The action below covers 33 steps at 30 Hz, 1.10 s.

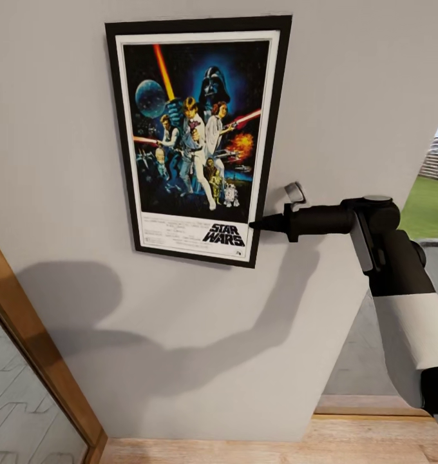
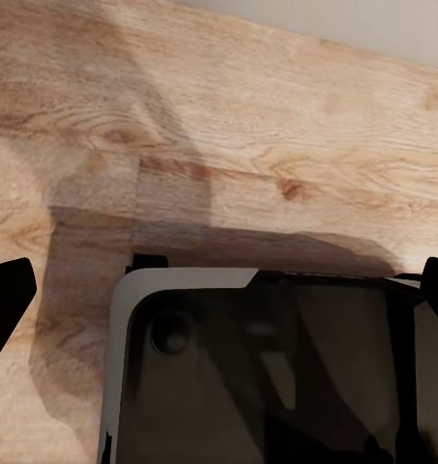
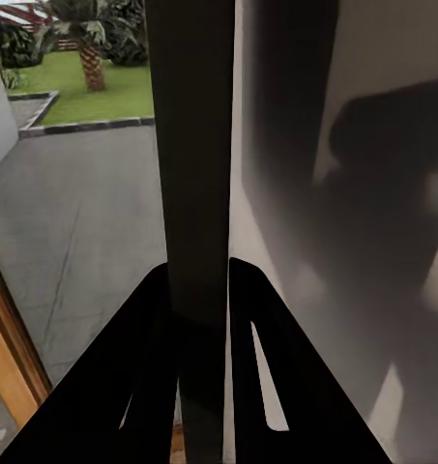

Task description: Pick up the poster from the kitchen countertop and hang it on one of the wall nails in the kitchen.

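Where the head view looks up at a pale grey wall [image 1: 348, 84], the poster [image 1: 196, 138] lies flat against it, upright but leaning a little, its top edge nearly at the top of the picture. It has a black frame, a white border, blue-black artwork with figures and a lightsaber, and the title STAR WARS near the lower right. Whether a nail holds it cannot be told, as nothing shows behind the frame.

At the poster's lower right edge, the right gripper [image 1: 256, 223] reaches in sideways from the right, its dark tip touching the frame just beside the title. In the right wrist view, the right gripper [image 3: 201, 319] has its two black fingers [image 3: 146, 387] pressed on either side of a dark, thin edge-on slab, which is the frame of the poster [image 3: 194, 145], so the hand is pinching the poster. Behind it in the head view the black forearm bends down into a white sleeve at the right border, and its shadow falls broad across the wall below the poster.

Beyond the wall's right edge there is green lawn [image 1: 428, 203] and grey paving; a wooden door frame [image 1: 35, 341] slants up the lower left.

Over a wood-grain floor [image 2: 277, 145], the left gripper [image 2: 219, 290] shows black fingertips [image 2: 6, 300] at the two sides of the left wrist view, spread wide apart with nothing between them
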### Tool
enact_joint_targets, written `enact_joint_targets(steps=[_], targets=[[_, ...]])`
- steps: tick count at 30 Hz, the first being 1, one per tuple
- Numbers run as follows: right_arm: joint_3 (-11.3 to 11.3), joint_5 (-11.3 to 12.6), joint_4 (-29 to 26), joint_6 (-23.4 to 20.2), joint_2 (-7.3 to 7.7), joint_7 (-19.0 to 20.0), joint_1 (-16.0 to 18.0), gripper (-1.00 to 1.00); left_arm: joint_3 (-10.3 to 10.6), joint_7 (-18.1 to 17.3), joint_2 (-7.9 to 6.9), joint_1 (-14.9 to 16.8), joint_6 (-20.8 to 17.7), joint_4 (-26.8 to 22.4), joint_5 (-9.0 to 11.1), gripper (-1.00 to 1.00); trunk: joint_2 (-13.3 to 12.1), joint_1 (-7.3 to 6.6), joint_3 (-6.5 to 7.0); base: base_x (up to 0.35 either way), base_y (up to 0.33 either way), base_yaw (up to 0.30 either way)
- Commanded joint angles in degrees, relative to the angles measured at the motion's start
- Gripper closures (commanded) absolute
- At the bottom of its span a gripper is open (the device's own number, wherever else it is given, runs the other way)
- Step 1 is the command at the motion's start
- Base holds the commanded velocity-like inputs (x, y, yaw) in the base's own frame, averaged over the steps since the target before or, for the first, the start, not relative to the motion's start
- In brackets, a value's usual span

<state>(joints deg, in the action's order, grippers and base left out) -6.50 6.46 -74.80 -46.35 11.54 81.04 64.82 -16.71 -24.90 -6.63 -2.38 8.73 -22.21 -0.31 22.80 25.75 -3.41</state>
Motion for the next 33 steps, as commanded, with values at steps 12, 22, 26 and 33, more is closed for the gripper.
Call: enact_joint_targets(steps=[12,22,26,33], targets=[[-0.1,0.4,0.1,0.9,0.06,-0.1,-0.1,1.0,-0.3,-0.4,0.03,0.0,0.0,-0.1,0.0,-1.0,0.1,0.04,-0.12,0.0,0.0,0.0],[-0.1,0.4,0.2,1.4,0.06,-0.1,-0.1,1.0,-0.3,-0.4,0.04,0.0,0.0,-0.1,0.0,-1.0,0.1,0.04,-0.12,0.0,0.0,0.0],[-0.1,0.4,0.3,1.4,0.06,0.0,-0.1,1.0,-0.3,-0.4,0.04,0.0,0.0,-0.1,0.0,-1.0,0.1,0.04,-0.12,0.0,0.0,0.0],[-0.2,0.7,0.3,1.4,0.06,0.0,-0.1,1.0,-0.3,-0.4,0.03,0.0,0.0,-0.1,0.0,-1.0,0.1,0.04,-0.12,0.0,0.0,0.0]])
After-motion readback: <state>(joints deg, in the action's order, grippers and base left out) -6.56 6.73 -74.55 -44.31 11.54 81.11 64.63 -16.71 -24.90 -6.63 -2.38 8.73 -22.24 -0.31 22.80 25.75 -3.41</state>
